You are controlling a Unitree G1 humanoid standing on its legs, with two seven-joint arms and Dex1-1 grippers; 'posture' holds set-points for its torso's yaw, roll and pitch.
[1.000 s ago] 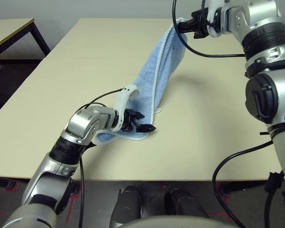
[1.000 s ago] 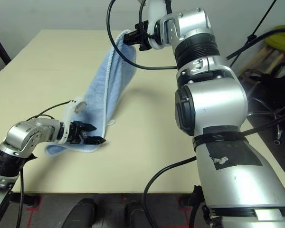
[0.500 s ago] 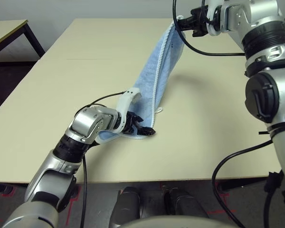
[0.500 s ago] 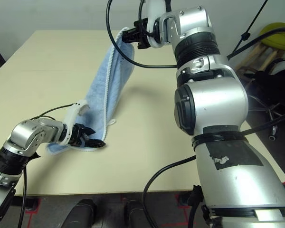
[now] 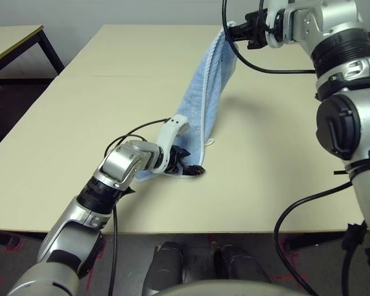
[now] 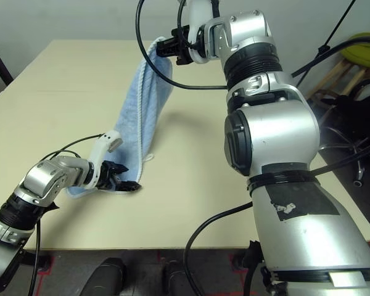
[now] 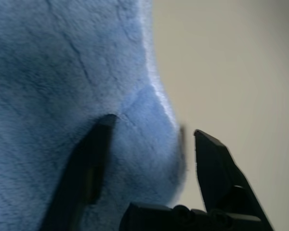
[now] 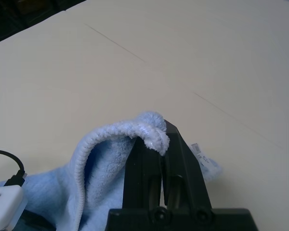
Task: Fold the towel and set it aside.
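Observation:
The light-blue towel [image 5: 211,80] hangs stretched in a long slanted band. Its top corner [image 8: 147,127] is pinched in my right gripper [image 5: 237,31], which is shut on it high over the table's far side. The towel's lower end [image 6: 89,188] rests bunched on the table near the front edge. My left gripper [image 5: 188,168] is at that lower end. In the left wrist view a fold of the towel [image 7: 139,144] lies between the gripper's fingers [image 7: 91,159], which stand apart, one touching the cloth and the other a little off it.
The beige table [image 5: 98,105] has bare room to the left and right of the towel. Another table [image 5: 12,37] stands off to the far left. A yellow-green stool [image 6: 364,46] and cables are beyond the table on the right.
My left gripper has moved down a little at the towel's lower end, and its fingers have drawn closer together. The right gripper still holds the top corner up.

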